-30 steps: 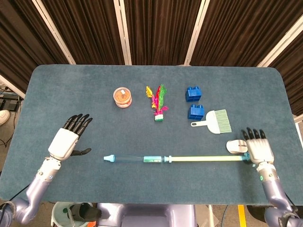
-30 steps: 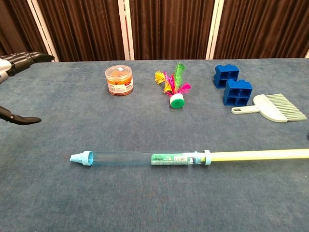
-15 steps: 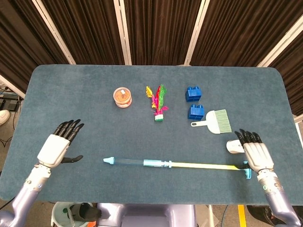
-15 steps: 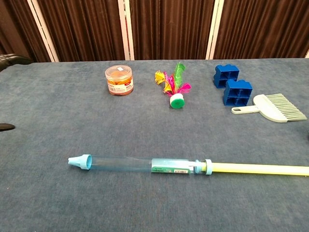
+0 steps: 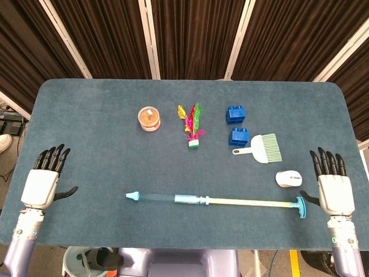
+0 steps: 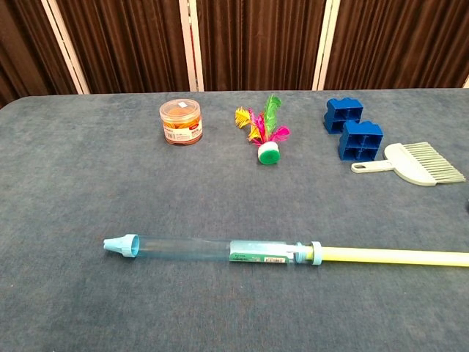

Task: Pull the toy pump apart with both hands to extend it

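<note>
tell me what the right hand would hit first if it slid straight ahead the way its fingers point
Probably nothing: the right hand points toward the table's far edge, and the mouse and brush sit left of that line.

There were two blue blocks, one toy pump, one orange jar, one shuttlecock, one brush, one mouse and two hands.
</note>
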Controlling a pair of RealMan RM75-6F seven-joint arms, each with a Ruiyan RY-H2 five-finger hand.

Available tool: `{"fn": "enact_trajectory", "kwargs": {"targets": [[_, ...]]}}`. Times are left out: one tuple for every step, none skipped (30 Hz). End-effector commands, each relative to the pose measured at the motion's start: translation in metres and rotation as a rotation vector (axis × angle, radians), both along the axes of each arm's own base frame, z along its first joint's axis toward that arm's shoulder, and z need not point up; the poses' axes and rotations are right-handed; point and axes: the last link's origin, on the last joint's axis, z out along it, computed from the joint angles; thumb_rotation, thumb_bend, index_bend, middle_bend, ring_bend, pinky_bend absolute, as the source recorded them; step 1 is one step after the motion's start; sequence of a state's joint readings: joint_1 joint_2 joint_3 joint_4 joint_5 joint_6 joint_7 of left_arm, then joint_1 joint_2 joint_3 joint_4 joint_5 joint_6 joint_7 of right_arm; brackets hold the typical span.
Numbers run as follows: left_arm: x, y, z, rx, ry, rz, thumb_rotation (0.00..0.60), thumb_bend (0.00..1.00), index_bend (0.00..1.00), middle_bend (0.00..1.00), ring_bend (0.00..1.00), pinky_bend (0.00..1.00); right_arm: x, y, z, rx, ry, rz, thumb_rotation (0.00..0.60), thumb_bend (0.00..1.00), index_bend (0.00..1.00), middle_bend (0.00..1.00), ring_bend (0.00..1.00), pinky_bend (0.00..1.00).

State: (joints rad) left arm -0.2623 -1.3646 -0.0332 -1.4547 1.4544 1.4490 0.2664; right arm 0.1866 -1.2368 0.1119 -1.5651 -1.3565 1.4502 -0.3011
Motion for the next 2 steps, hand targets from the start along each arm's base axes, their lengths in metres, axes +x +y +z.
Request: {"fn": "enact_trajectory", "kwargs": {"targets": [[-0.0008,0.0004,0.0029,-0.027,0.006,0.026,0.600,0.07,0.00,0.00,0.03,0.10,-0.0051,0.0033,0.0013,-0.041,-0.018,0.010,0.600,0.06,0.00,0.00,0.00,0.00],[0.0001,0.0002,0.0031,-0.030,0.007,0.018,0.600,0.06,0.00,0.00,0.03,0.10,-0.0061,0.0027,0.0003,-0.035,-0.017,0.006,0.600,0.06,0.00,0.00,0.00,0.00]]}}
